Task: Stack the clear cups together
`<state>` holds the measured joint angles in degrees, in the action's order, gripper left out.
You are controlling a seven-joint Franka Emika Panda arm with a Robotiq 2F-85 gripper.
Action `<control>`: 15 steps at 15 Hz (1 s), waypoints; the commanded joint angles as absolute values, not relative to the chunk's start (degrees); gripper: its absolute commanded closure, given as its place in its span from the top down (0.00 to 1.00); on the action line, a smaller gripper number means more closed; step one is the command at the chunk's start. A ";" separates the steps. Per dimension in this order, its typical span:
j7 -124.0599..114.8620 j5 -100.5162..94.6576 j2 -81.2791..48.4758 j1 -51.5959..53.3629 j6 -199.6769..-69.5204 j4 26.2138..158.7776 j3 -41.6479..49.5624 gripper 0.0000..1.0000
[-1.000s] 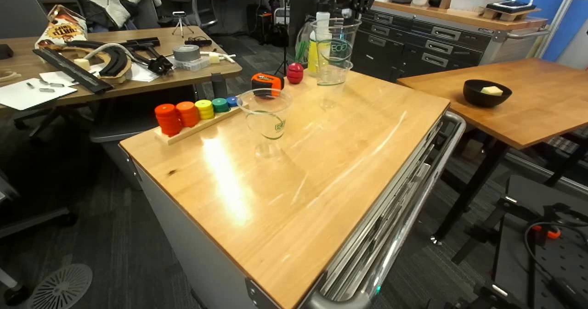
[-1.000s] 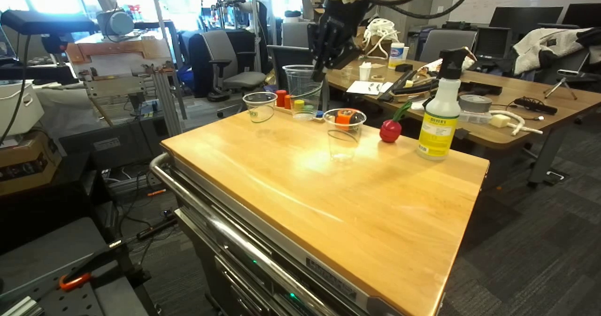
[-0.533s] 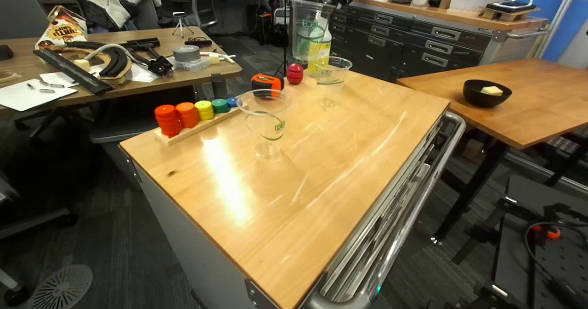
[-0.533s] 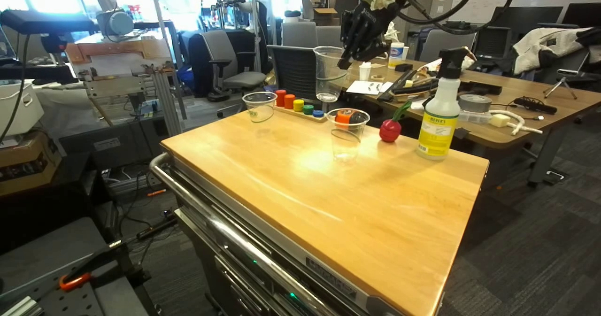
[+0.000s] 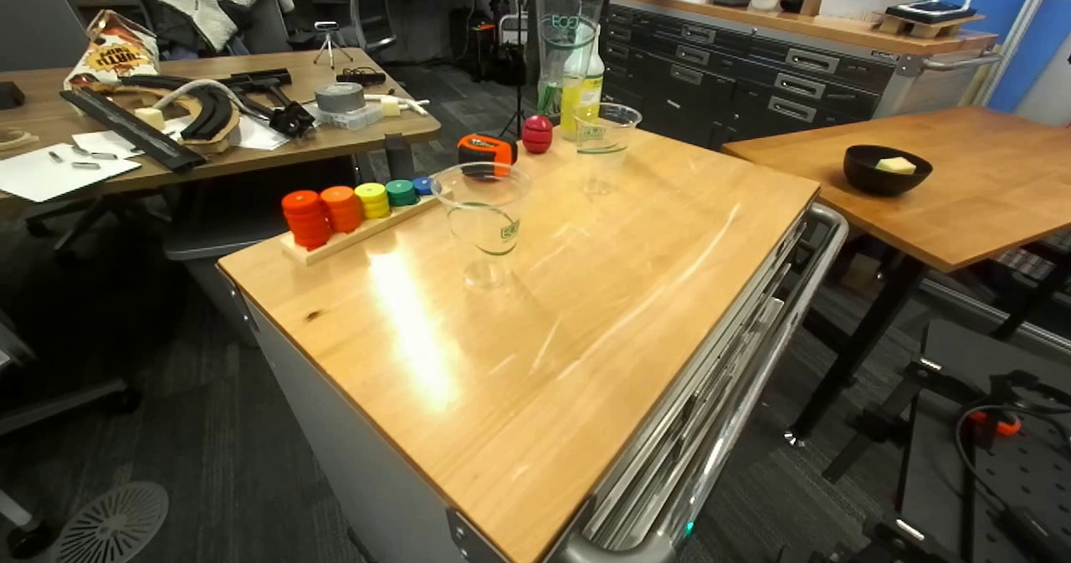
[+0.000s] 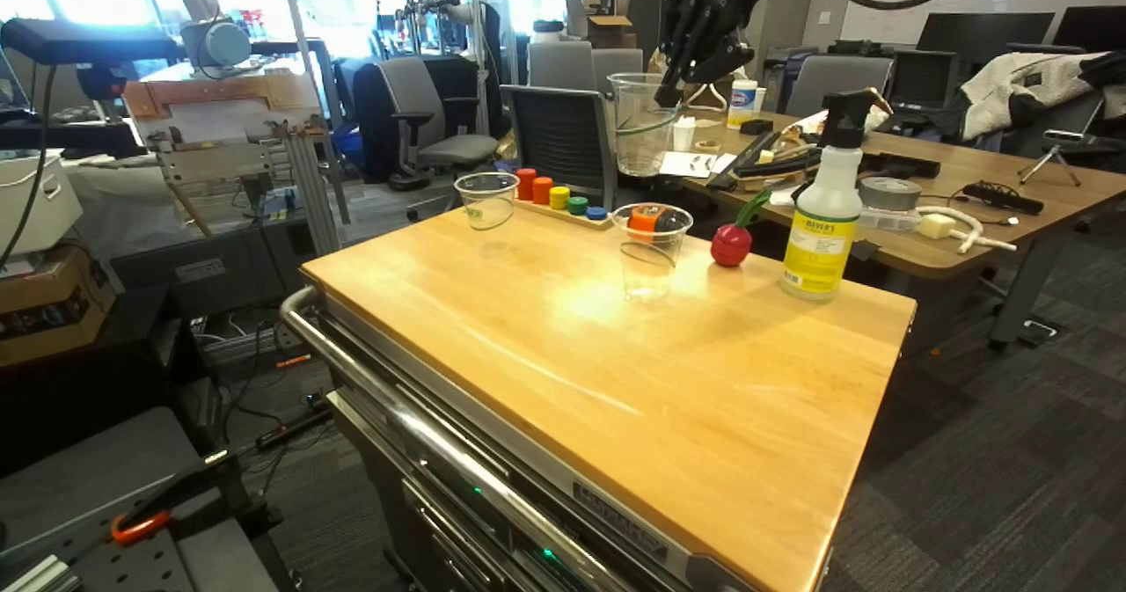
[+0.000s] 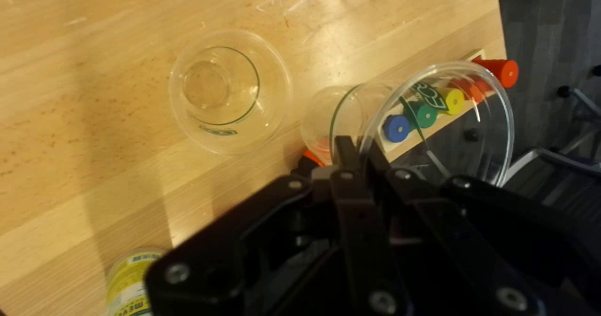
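Observation:
My gripper (image 7: 360, 154) is shut on the rim of a tall clear cup (image 7: 493, 133). The cup hangs in the air above the far side of the table and also shows in both exterior views (image 5: 562, 44) (image 6: 640, 139). My gripper (image 6: 670, 95) is high in that exterior view. Two other clear cups stand upright and apart on the table. The middle cup (image 6: 649, 262) also shows in the wrist view (image 7: 230, 90). The end cup (image 6: 486, 209) stands by the red end of the ring stand; in an exterior view it is nearer the camera (image 5: 485, 228).
A ring stand (image 5: 368, 232) with colored discs, an orange and black tape measure (image 5: 487, 153), a red radish toy (image 6: 731, 245) and a yellow-labelled spray bottle (image 6: 822, 240) line the table's far side. A metal handle (image 6: 440, 447) runs along one edge.
My gripper has lifted the held cup and carried it sideways, away from the end cup and over the far side. The middle cup has shifted very slightly.

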<state>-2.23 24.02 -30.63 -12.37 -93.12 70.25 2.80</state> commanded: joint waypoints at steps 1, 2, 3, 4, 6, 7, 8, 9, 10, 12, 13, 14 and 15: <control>-4.60 18.41 -29.07 -10.75 -91.42 69.26 3.78 0.07; -4.42 17.10 -28.48 -10.55 -91.26 69.63 3.74 0.07; -4.20 16.10 -28.09 -10.43 -90.93 69.76 3.68 0.07; -3.89 15.32 -27.62 -10.35 -90.80 70.10 3.64 0.07; -3.55 13.78 -26.77 -10.21 -91.10 70.68 3.76 0.07; -3.00 13.30 -26.65 -10.36 -91.02 70.94 3.74 0.07; -2.53 12.99 -26.53 -10.54 -90.81 71.19 3.69 0.07; -1.96 12.96 -26.74 -10.99 -90.82 71.74 3.29 0.07; -1.34 12.84 -26.99 -11.16 -90.93 72.10 3.24 0.07; 0.03 13.53 -27.79 -11.47 -90.66 72.94 3.44 0.07; 0.81 13.66 -28.06 -11.64 -90.67 73.63 3.42 0.07; 1.64 13.73 -28.31 -11.81 -90.44 74.27 3.39 0.07; 2.24 13.62 -28.59 -11.86 -90.46 74.97 3.43 0.07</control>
